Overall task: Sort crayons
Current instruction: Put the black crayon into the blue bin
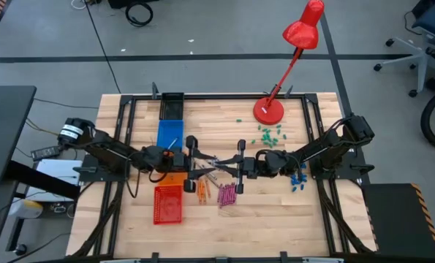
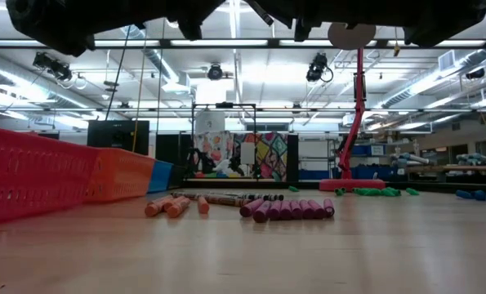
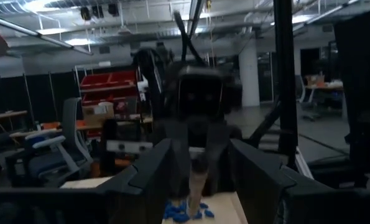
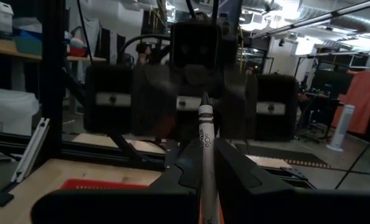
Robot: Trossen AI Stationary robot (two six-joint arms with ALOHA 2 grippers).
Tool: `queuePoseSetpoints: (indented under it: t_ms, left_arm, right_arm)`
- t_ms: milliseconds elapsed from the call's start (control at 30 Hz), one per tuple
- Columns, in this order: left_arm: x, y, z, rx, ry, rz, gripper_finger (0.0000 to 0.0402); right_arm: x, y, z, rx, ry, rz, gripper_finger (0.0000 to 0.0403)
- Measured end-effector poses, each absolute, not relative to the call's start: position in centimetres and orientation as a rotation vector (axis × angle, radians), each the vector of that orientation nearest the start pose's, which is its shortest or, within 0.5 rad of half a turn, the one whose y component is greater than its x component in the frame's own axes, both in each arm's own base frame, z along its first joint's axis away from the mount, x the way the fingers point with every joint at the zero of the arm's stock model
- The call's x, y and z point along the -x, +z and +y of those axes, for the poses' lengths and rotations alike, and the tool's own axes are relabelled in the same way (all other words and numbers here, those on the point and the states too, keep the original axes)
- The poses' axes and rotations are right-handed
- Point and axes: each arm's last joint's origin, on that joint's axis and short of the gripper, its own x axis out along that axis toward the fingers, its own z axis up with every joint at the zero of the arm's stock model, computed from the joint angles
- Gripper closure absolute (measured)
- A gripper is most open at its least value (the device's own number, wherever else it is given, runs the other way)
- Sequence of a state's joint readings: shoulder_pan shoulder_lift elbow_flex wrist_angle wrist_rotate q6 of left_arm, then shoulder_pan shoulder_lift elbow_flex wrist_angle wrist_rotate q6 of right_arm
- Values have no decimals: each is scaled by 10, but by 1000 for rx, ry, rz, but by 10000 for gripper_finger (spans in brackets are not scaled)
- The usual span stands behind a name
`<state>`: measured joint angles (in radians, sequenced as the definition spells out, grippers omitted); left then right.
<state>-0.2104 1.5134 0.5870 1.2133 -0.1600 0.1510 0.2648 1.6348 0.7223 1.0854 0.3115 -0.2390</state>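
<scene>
Two grippers face each other above mid-table: the right gripper (image 4: 204,171) pinches a grey crayon (image 4: 206,134) upright, apparently offering it to the spread left gripper (image 3: 200,171). Below, orange crayons (image 2: 173,205) and magenta crayons (image 2: 287,208) lie grouped by colour beside the red basket (image 1: 167,204).

A light wooden slatted table (image 1: 224,219) carries a red mesh basket (image 1: 168,204), orange basket (image 1: 175,177) and blue tray (image 1: 169,134), loose orange crayons (image 1: 202,191), magenta crayons (image 1: 227,195), green bits (image 1: 270,134), blue bits (image 1: 298,180), and a red lamp's round base (image 1: 268,111).
</scene>
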Motion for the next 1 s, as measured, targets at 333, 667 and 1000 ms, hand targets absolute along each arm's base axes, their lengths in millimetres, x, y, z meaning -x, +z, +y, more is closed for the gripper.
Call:
queuePoseSetpoints:
  t_ms: [333,667,1000]
  left_arm:
    - [-301,228,-59,-149,-15,-323,230]
    - [-299,232,-59,-178,-4,-362,230]
    - [-299,232,-59,-172,-6,-361,261]
  right_arm:
    - [-319,226,78,203,-73,-157,366]
    - [-319,226,78,208,-71,-156,366]
    - [-319,226,78,215,-72,-156,366]
